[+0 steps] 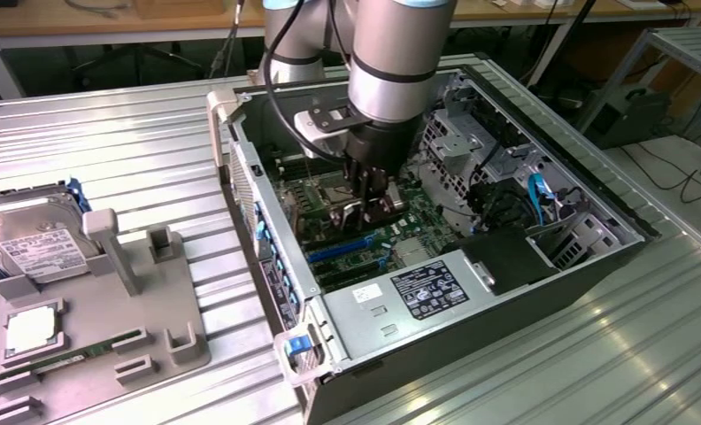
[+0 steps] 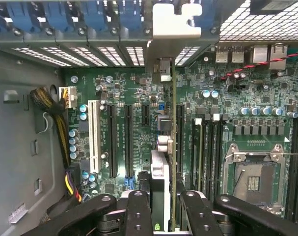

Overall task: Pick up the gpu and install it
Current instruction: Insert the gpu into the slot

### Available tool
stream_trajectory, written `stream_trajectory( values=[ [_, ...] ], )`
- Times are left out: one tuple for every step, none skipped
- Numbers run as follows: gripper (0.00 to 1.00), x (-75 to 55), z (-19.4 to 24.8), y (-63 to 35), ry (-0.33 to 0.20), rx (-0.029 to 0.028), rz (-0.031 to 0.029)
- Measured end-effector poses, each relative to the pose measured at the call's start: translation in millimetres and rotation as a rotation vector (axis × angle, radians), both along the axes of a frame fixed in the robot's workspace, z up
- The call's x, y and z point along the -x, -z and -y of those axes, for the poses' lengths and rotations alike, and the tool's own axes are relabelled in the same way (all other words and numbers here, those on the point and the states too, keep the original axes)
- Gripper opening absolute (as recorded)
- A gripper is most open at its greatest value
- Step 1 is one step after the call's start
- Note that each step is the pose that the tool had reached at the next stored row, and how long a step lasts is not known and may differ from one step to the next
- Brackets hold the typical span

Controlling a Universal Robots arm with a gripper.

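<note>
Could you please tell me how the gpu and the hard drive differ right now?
The gpu stands on edge inside the computer case, held by the gripper; the hard drive rests outside in the grey fixture. The gpu shows a green board edge; the hard drive is silver with a white label.

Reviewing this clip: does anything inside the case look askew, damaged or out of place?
Nothing stands out. The gripper holds the gpu on edge over the motherboard, parallel to the expansion slots, its metal bracket at the rear slot openings. No damage shows.
</note>
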State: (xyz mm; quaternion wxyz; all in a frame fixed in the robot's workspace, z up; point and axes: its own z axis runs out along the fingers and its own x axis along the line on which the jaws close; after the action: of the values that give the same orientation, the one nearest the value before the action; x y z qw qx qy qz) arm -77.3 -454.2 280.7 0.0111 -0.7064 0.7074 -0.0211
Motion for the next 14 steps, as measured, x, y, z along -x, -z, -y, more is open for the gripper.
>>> stream_trajectory(
  values=[
    [0.28, 0.9, 0.1, 0.3, 0.0, 0.0003, -0.0001],
    [0.28, 1.7, 0.1, 0.8, 0.0, 0.0004, -0.0001],
    [0.28, 2.6, -0.2, 1.5, 0.0, 0.0002, 0.0001],
    [0.28, 3.2, -0.4, 2.5, 0.0, 0.0004, 0.0],
    [0.28, 3.2, -0.5, 3.9, 0.0, 0.0005, -0.0001],
    [0.28, 3.2, -0.6, 6.0, 0.0, 0.0004, -0.0001],
    [0.28, 3.2, -0.6, 7.9, 0.0, 0.0003, 0.0],
    [0.28, 3.2, -0.7, 9.7, 0.0, 0.0003, 0.0],
    [0.28, 3.3, -0.7, 11.4, 0.0, 0.0005, -0.0001],
    [0.28, 3.4, -0.8, 13.2, 0.0, 0.0004, 0.0],
    [0.28, 3.6, -0.9, 14.9, 0.0, 0.0003, 0.0],
    [0.28, 3.9, -1.3, 16.5, 0.0, 0.0003, 0.0],
    [0.28, 4.8, -1.8, 18.4, 0.0, 0.0004, 0.0],
    [0.28, 5.8, -2.0, 19.2, 0.0, 0.0004, 0.0]
  ],
)
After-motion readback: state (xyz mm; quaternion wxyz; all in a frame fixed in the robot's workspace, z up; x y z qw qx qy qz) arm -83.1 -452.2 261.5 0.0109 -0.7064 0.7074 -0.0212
